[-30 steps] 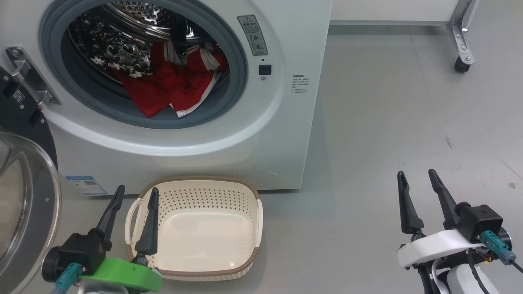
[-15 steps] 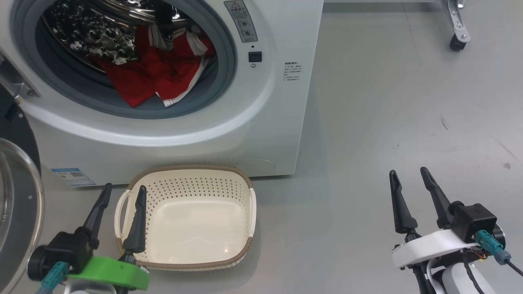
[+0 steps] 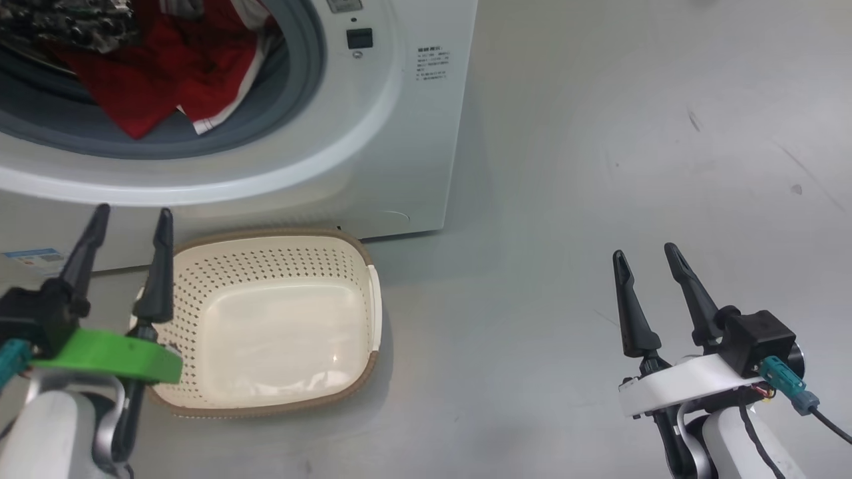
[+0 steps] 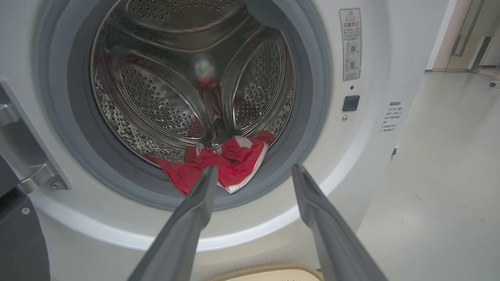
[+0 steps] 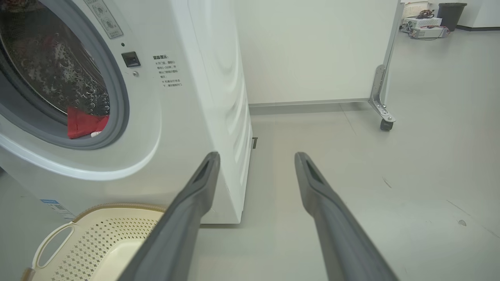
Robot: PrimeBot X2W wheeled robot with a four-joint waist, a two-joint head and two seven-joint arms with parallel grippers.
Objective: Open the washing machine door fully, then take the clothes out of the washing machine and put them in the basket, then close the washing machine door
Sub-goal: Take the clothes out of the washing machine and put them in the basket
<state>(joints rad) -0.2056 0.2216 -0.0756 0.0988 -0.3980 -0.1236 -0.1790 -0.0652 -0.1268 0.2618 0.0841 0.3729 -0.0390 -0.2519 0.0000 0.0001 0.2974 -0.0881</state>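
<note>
The white washing machine point(image 3: 399, 133) stands with its mouth uncovered, and the red clothes point(image 3: 153, 73) lie at the front of the steel drum point(image 4: 164, 89), draped over the grey gasket. A dark edge of the washing machine door point(image 4: 17, 234) with its metal hinge shows at the left of the left wrist view. On the floor before the machine sits the cream basket point(image 3: 363, 293) with nothing in it. My left gripper point(image 3: 132, 213) is open above the basket's left end and points at the clothes point(image 4: 222, 164). My right gripper point(image 3: 644, 251) is open over bare floor to the right.
Grey floor stretches to the right of the machine. A white panel on a metal leg with a caster point(image 5: 384, 117) stands behind, at the right. The basket's rim point(image 5: 117, 208) lies close against the machine's base, to the right of a small blue sticker point(image 3: 30, 258).
The head view has swung, so the machine and basket slid up and left. My left gripper has moved towards the machine's front. Both grippers stay open and hold nothing.
</note>
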